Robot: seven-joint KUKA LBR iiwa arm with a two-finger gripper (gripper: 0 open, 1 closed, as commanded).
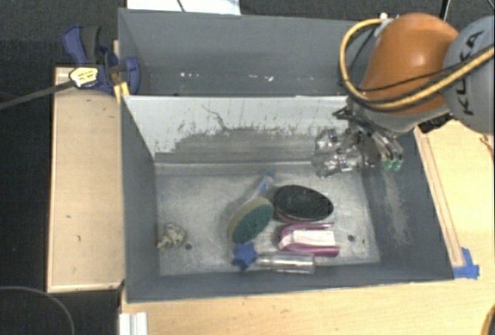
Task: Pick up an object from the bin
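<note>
My gripper (334, 154) hangs above the right rear part of the bin floor, with nothing visible in it. Just below and left of it lies a black oval disc (303, 203), the nearest thing. A green oval pad with a tan rim (251, 223) leans against the disc's left side. In front of the disc sits a magenta and white packet (309, 239). A clear tube with a blue cap (272, 261) lies along the front wall.
A small tan crumpled lump (172, 236) rests alone at the front left of the floor. The arm with its orange cover and yellow cable reaches in over the bin's right rear corner.
</note>
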